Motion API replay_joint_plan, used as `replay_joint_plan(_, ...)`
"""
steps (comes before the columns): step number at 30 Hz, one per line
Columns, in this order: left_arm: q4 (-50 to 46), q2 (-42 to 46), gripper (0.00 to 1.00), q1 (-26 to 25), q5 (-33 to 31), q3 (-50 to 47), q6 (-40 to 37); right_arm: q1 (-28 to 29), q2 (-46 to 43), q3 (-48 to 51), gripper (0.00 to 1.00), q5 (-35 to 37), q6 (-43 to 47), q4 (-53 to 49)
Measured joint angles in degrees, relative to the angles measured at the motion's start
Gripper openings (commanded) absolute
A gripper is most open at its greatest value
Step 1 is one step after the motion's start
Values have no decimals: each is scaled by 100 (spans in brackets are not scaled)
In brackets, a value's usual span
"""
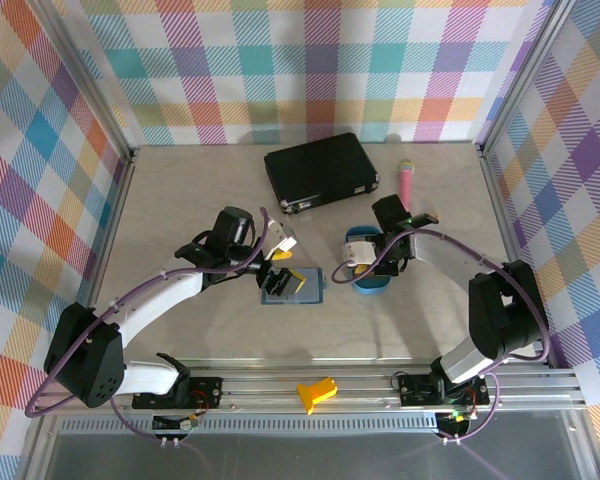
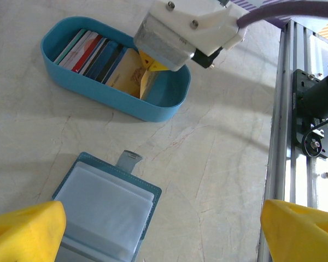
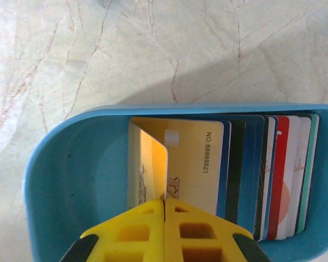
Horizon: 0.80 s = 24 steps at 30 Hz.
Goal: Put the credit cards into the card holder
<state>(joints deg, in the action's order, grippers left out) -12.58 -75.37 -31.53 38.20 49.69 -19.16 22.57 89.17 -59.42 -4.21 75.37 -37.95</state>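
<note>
right gripper clamped on the edge of a yellow card in the blue tray, left gripper spread over the card holder; card likely light, stiff, slick, so an edge pinch suits.

Worktop: pale and marble-veined, lying flat across the middle of the top view.
Black case: sitting closed in the upper centre of the top view, turned slightly askew, with its latches facing the lower edge.
Pink stick: lying just right of the black case, apart from it, and running up and down the frame.
Blue oval tray: resting on the worktop in the upper left of the left wrist view.
Yellow block: sitting on the metal rail at the bottom centre of the top view.
Plaid walls: enclosing the worktop on three sides.
</note>
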Motion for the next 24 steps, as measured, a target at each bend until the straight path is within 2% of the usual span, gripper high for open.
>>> replay_joint_plan(16, 44, 0, 92, -33, 35, -4, 39, -59, -260, -302, 0, -111, -450, -835)
replay_joint_plan(21, 192, 57, 94, -35, 42, -50, 179, -188, -802, -522, 0, -308, -817, -975)
replay_joint_plan(24, 354, 70, 96, -33, 142, -79, 409, -328, -1235, -612, 0, -658, -1202, -953)
